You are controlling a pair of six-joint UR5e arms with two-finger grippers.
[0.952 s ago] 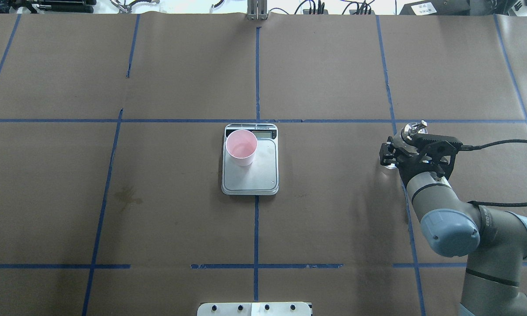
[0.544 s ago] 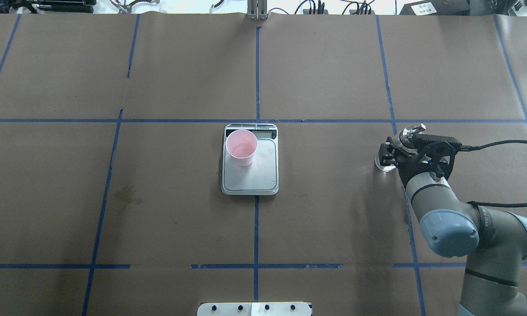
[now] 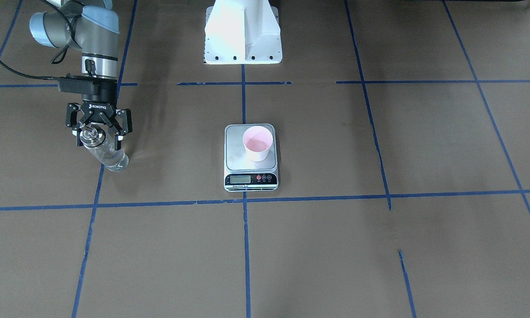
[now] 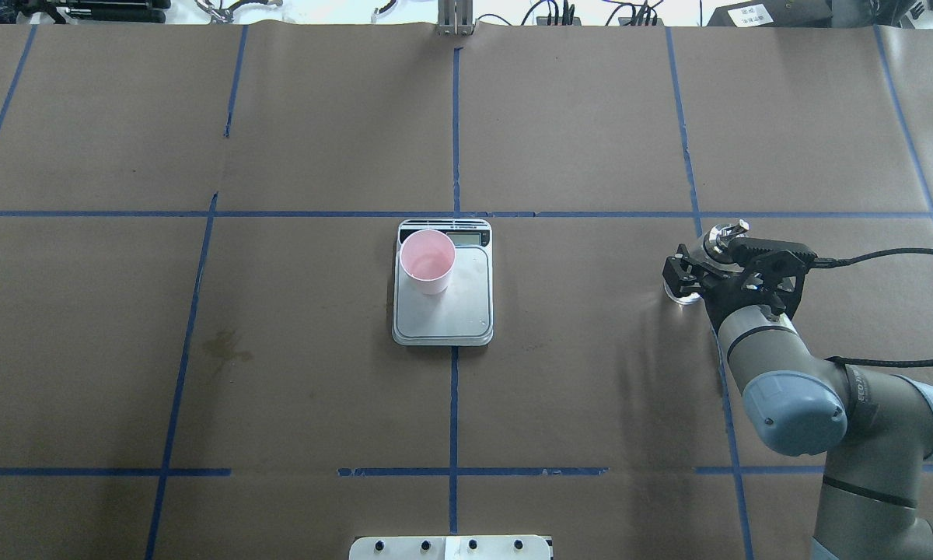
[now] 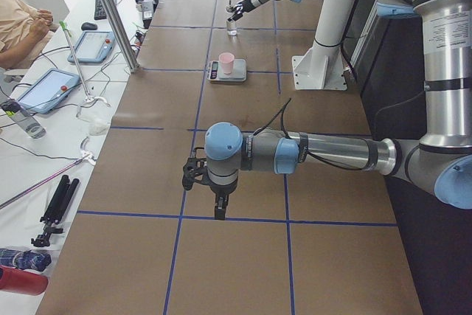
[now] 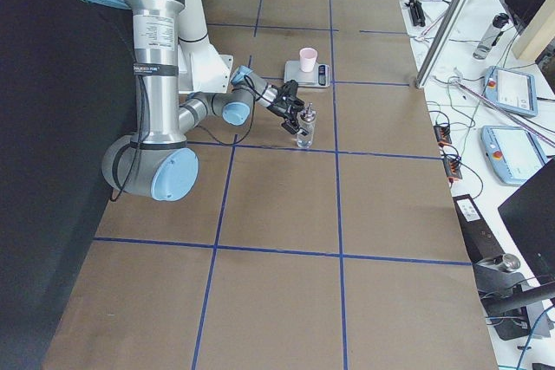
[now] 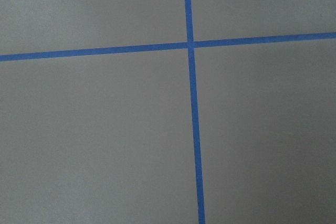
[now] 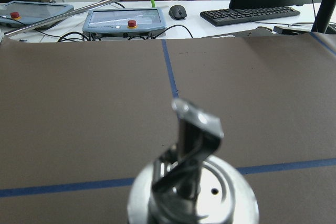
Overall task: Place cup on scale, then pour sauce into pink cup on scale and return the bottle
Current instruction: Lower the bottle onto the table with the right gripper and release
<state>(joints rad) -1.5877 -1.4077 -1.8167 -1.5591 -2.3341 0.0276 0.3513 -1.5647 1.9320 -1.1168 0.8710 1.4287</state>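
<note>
The pink cup stands upright on the back part of the steel scale, on the side towards the robot's left, at the table's middle; both also show in the overhead view, the cup on the scale. The clear glass bottle stands upright on the brown paper, far to the scale's right. Its metal spout shows in the right wrist view. My right gripper sits around the bottle's neck with its fingers spread wider than the glass. My left gripper hangs over bare table; it is open.
The robot's white base stands at the table's near edge. Blue tape lines divide the brown paper. Beyond the far edge lie tablets, a keyboard and cables, with a seated person.
The right gripper's fingers have spread apart around the bottle, and the wrist has shifted slightly left. The cup and scale have not moved.
</note>
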